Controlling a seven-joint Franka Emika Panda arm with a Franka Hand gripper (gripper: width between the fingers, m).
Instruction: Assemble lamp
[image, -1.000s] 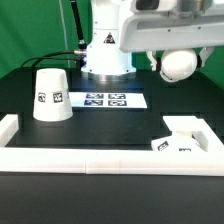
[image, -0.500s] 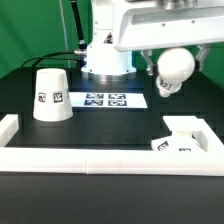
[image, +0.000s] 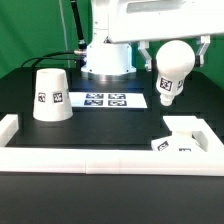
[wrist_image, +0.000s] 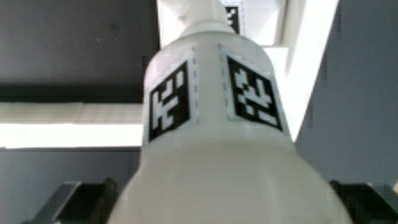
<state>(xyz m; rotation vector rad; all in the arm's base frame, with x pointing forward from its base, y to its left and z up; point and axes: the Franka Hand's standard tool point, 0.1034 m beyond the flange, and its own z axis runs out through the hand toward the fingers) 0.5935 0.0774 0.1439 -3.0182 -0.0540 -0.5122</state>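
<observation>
My gripper (image: 176, 55) is shut on the round head of the white bulb (image: 171, 72) and holds it in the air at the exterior view's right, stem pointing down and slightly toward the exterior view's left, tag on the stem. In the wrist view the bulb (wrist_image: 214, 130) with two black tags fills the frame between my dark fingers (wrist_image: 80, 200). The conical shade (image: 51, 95) stands wide end down at the exterior view's left. The square base block (image: 181, 138) lies on the table below and in front of the bulb, against the rail.
The marker board (image: 105, 100) lies flat between the shade and the bulb. A long white border rail (image: 100, 158) runs along the front with raised ends at both sides. The robot's white pedestal (image: 106, 58) stands behind the marker board.
The gripper has turned with the bulb: the stem, first hidden behind the round head, has swung down and now hangs below it. The bulb sits slightly higher.
</observation>
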